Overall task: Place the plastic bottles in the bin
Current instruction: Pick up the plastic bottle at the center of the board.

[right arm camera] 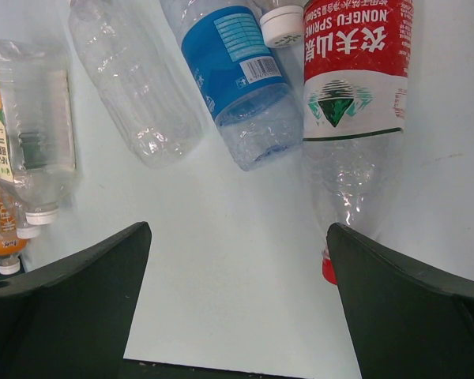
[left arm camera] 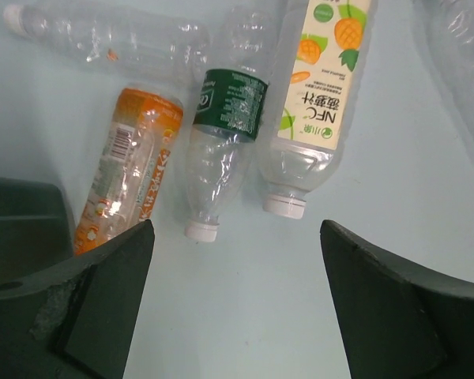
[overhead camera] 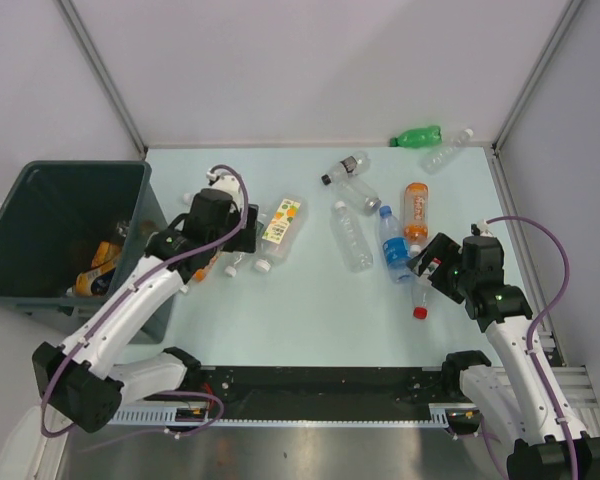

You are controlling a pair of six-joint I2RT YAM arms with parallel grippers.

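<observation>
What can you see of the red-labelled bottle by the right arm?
The red-labelled bottle is clear, dented thin plastic with a red-and-white wrap label and a red cap. It lies on its side on the pale table, cap toward the right gripper, close beside a blue-labelled bottle. Nothing grips it.

There is one bin (overhead camera: pixel 60 210). About twelve plastic bottles (overhead camera: pixel 350 235) lie on the table (overhead camera: pixel 310 320). At least two more sit inside the bin.
</observation>
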